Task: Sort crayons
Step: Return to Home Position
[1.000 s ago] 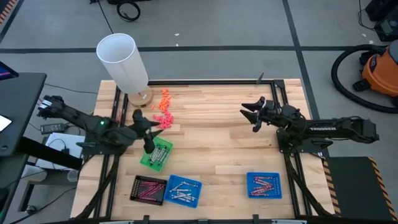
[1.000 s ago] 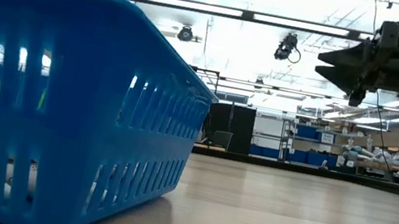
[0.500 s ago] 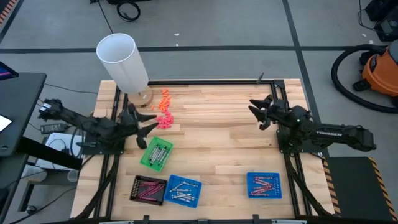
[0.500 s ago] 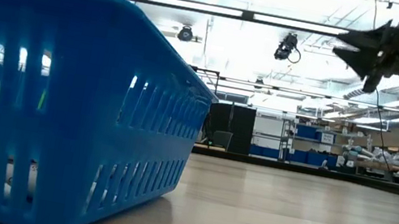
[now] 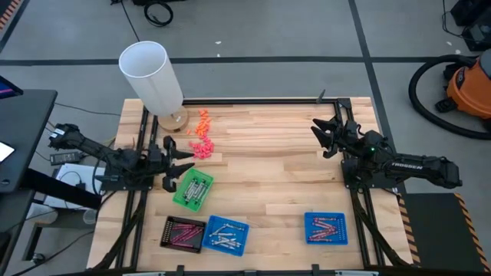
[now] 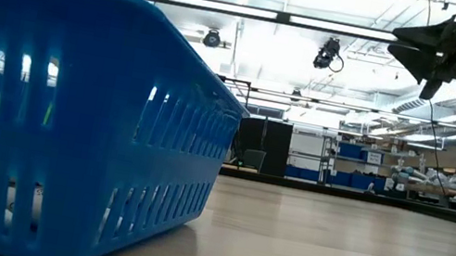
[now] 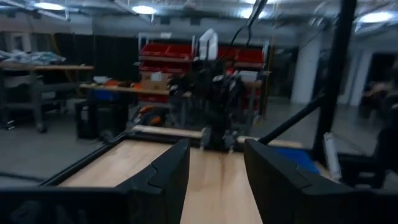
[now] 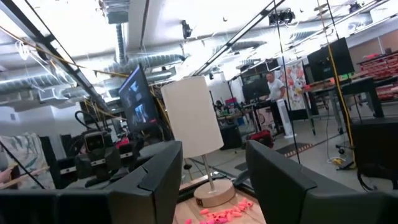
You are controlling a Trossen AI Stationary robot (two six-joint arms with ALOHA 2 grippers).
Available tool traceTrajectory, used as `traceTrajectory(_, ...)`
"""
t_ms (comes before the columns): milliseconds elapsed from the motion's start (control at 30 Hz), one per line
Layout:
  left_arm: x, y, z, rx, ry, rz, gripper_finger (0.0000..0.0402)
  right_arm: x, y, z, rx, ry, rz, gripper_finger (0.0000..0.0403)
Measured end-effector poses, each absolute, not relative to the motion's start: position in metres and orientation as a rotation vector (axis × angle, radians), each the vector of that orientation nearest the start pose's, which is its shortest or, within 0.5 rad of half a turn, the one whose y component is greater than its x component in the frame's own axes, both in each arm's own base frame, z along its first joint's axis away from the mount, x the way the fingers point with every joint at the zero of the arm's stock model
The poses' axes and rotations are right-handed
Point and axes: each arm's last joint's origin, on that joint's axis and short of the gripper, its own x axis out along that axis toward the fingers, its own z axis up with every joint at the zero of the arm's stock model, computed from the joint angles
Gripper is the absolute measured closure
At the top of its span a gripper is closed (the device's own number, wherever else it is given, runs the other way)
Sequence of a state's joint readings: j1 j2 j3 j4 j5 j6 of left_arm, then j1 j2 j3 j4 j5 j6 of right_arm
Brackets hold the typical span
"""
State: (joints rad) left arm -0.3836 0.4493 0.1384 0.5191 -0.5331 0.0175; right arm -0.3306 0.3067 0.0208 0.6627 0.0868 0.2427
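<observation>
Both arms are matt black, made of slim jointed links. The right arm (image 5: 430, 167) bears white lettering (image 5: 403, 164) along one link, seemingly a maker's name, and a small green light (image 5: 374, 140) by the wrist. The left gripper (image 7: 216, 147) has broad, dark, wedge-shaped fingers (image 7: 163, 177).

Grey concrete floor (image 5: 268, 31), dark seam lines. Orange shop vacuum (image 5: 469, 86) at right edge. Ceiling strip lights (image 6: 349, 29). Shelving, blue bins (image 6: 355, 152). Red bins (image 7: 163, 53) on far rack.
</observation>
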Motion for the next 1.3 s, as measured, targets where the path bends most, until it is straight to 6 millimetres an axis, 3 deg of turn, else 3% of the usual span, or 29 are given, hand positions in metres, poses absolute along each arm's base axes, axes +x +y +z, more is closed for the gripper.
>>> traceTrajectory(500, 0.080, -0.023, 0.221, -0.119, -0.309, -0.027, 0.0240, 0.103, -0.038, 0.207, 0.189, -0.422, -0.364, 0.0213)
traceTrajectory(733, 0.083, -0.027, 0.214, -0.060, -0.273, -0.092, 0.0240, 0.104, -0.038, 0.207, 0.189, -0.424, -0.365, 0.0213)
traceTrajectory(1000, 0.085, -0.028, 0.206, -0.180, -0.241, -0.105, 0.0240, 0.104, -0.038, 0.207, 0.189, -0.421, -0.363, 0.0213)
traceTrajectory(1300, 0.085, -0.028, 0.207, -0.195, -0.246, -0.107, 0.0240, 0.104, -0.038, 0.207, 0.189, -0.421, -0.363, 0.0213)
